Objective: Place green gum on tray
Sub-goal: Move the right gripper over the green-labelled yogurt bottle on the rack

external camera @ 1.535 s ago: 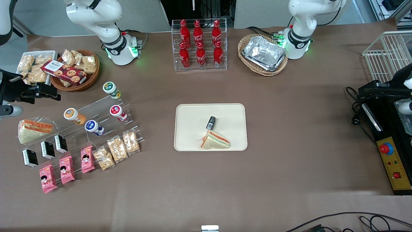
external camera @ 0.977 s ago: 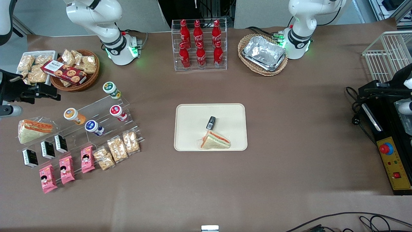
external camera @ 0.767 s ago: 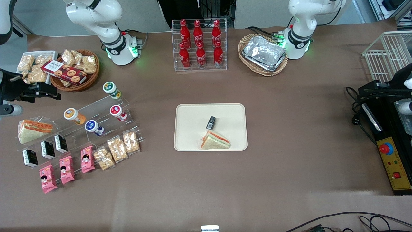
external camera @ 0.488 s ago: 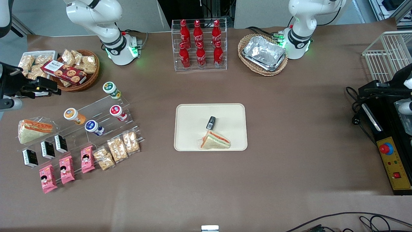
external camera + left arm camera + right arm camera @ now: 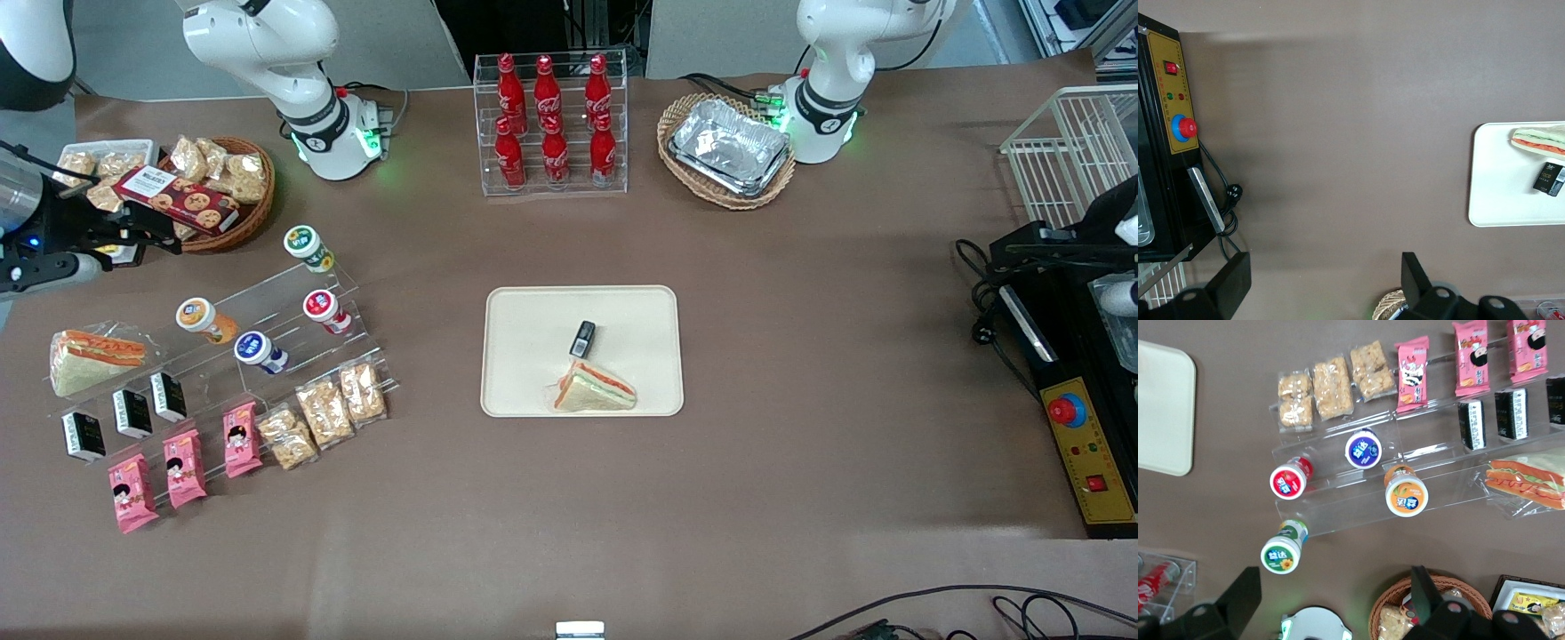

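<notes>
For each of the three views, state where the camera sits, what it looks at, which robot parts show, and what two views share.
Front view: high above the table edge, looking down at the tray, green gum and both arm bases; the gripper hangs open near the snack basket.
Left wrist view: looks down on bare table and the tray's end; finger tips show.
Right wrist view: looks down on the gum; open fingers show.
Shared: tray in all three views.

table (image 5: 800,293): bare, smooth grey-brown top
floor (image 5: 133,62): pale grey, above the table's edge
light: even, soft
cables (image 5: 978,604): black, at the table's near edge
</notes>
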Motion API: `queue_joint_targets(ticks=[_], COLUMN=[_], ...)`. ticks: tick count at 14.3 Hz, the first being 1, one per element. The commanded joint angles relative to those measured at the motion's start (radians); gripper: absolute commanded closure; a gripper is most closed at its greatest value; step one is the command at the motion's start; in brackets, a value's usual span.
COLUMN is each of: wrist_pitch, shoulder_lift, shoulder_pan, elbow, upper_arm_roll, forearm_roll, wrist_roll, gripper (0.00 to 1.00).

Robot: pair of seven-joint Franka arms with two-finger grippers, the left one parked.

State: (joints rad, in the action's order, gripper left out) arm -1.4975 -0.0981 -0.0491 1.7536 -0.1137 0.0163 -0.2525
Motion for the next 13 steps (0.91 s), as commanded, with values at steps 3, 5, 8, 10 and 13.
queue_joint_targets(ticks=[3,5,8,10,13], wrist_pitch=[-0.093,-0.124,-0.121,-0.135,-0.194], shoulder_lift=[-0.112,-0.155,-0.199,-0.235,-0.281], shoulder_pan=[-0.009,-0.009,-0.011,-0.012,-0.012], elbow=[0.222,0.3,0.378,0.443,0.539], upper_arm_roll=[0.014,0.044,0.086,0.091,0.098], forearm_roll=[-0.004,0.002,0.013,0.045,0.056], wrist_roll=[-0.01,0.024,0.088,0.088,0.091], gripper=[0.0,0.0,0.0,0.0,0.0])
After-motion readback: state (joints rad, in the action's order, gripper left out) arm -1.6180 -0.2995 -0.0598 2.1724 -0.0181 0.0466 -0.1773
